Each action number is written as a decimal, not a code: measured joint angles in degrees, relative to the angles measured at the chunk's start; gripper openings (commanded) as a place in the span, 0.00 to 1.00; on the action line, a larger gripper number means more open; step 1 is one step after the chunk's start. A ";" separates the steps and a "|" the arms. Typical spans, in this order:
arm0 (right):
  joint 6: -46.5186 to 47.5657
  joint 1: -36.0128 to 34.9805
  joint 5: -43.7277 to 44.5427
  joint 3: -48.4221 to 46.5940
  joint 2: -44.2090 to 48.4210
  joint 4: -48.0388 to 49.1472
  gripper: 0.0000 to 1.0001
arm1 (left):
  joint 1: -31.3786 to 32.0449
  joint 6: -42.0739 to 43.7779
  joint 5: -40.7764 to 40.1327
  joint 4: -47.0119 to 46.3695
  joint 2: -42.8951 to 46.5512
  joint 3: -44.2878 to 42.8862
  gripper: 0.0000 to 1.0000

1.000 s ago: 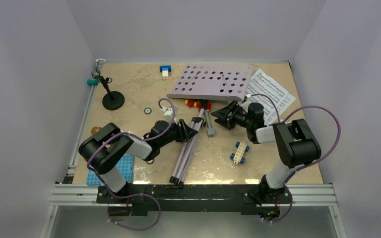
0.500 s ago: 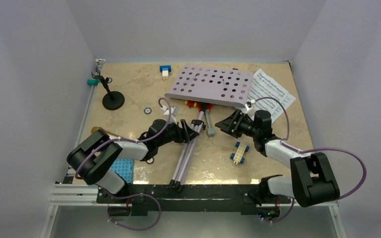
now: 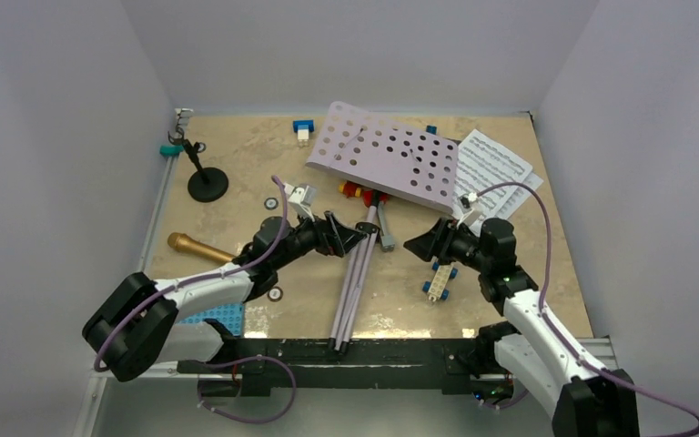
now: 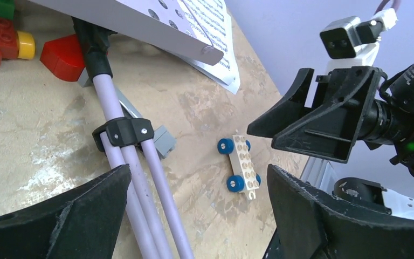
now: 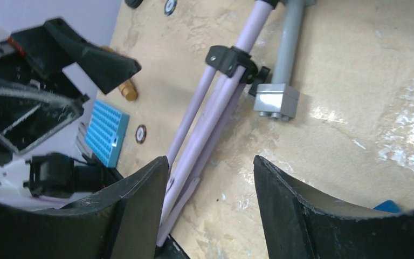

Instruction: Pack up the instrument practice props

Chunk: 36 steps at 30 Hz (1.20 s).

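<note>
Packing looks barely begun: no box or bag is in view. The lavender music stand [image 3: 384, 157] lies mid-table with its legs bundled, and the sheet-music pages [image 3: 501, 168] sit at its desk's right edge. The gold microphone [image 3: 196, 247] lies near left, and the black mic stand [image 3: 207, 185] stands upright far left. The left gripper [image 3: 357, 235] and right gripper [image 3: 417, 245] flank the legs, jaws apart, holding nothing.

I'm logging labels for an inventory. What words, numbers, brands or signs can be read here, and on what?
No word, number or brand can be read in any view.
Sheet music: printed staves and notes; any title or lettering is too small to read.
Round discs: markings, if any, are too small to tell.
</note>
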State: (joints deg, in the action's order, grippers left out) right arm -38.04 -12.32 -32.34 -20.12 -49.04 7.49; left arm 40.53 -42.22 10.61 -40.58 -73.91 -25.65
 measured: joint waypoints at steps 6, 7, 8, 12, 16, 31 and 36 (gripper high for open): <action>5.90 -9.14 4.96 0.00 6.84 -6.16 0.63 | 0.13 0.90 0.17 2.14 4.85 4.15 1.00; 6.45 -11.15 6.05 0.00 6.93 -6.95 0.63 | 0.31 0.90 0.26 2.49 4.92 5.16 1.00; 6.84 -12.66 6.58 0.00 6.73 -7.50 0.63 | 0.59 0.92 0.28 2.91 4.81 5.81 1.00; 7.04 -14.60 8.55 0.57 5.31 -7.82 0.62 | 4.22 2.03 -0.09 6.05 2.43 6.23 1.00; 7.02 -14.84 9.38 1.20 4.52 -8.11 0.62 | 8.46 3.69 -1.86 8.74 -0.87 5.27 1.00; 8.63 -15.06 12.20 1.16 8.28 -12.46 0.62 | 11.17 7.37 -6.86 16.90 -14.97 -6.71 0.80; 9.62 -15.06 12.96 1.05 8.98 -14.10 0.62 | 11.26 6.21 -10.29 16.65 -16.09 -6.71 0.54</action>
State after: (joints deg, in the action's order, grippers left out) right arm -28.42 -27.38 -19.38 -19.07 -40.05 -6.61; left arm 51.79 -36.01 0.32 -23.92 -90.00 -32.36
